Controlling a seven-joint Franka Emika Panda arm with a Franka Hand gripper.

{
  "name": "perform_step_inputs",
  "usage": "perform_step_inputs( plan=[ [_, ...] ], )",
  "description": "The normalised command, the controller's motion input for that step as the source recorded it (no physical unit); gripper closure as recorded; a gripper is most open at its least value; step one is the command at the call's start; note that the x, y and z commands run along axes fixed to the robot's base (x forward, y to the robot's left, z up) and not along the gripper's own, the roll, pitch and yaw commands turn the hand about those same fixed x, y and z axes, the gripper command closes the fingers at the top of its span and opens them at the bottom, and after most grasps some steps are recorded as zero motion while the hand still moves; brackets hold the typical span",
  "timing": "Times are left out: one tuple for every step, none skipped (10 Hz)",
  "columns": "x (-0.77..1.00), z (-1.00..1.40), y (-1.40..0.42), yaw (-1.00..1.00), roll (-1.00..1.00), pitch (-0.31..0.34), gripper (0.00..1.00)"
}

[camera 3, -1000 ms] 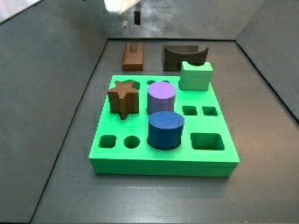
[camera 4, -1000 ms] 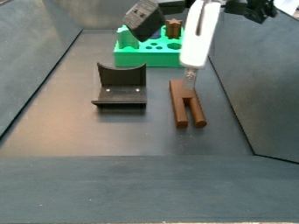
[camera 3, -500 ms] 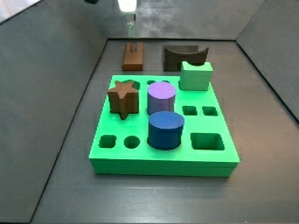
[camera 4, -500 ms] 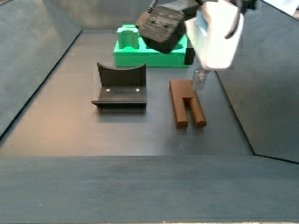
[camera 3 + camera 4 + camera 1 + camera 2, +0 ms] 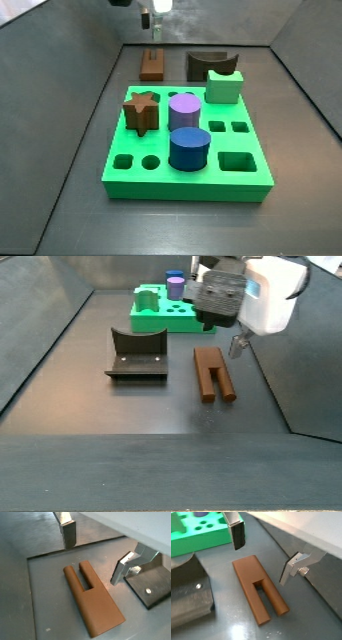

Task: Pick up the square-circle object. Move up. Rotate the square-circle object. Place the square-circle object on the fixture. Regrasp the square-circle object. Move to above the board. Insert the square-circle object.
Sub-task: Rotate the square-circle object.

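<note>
The square-circle object (image 5: 213,373) lies flat on the dark floor (image 5: 160,416), with the gripper (image 5: 264,551) hovering above it, its fingers (image 5: 67,531) spread wide on either side and holding nothing. Bare floor lies all round the piece. The fixture (image 5: 136,356) sits at its 9 o'clock, apart from it. Farther back, near 11 o'clock, stands the board (image 5: 163,311) between grey walls.
</note>
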Motion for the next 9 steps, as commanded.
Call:
perform_step_inputs(
  plan=[
    [0.03,-0.03,0.00,1.00,0.00,-0.004,0.00],
    [0.03,-0.03,0.00,1.00,0.00,-0.004,0.00],
    [0.03,-0.03,0.00,1.00,0.00,-0.004,0.00],
    [0.03,-0.03,0.00,1.00,0.00,-0.005,0.00],
    [0.03,-0.03,0.00,1.00,0.00,-0.005,0.00],
    [0.03,-0.03,0.00,1.00,0.00,-0.005,0.00],
    [0.03,-0.03,0.00,1.00,0.00,-0.006,0.00],
    [0.03,-0.03,0.00,1.00,0.00,-0.007,0.00],
    [0.03,-0.03,0.00,1.00,0.00,-0.008,0.00]
  ],
)
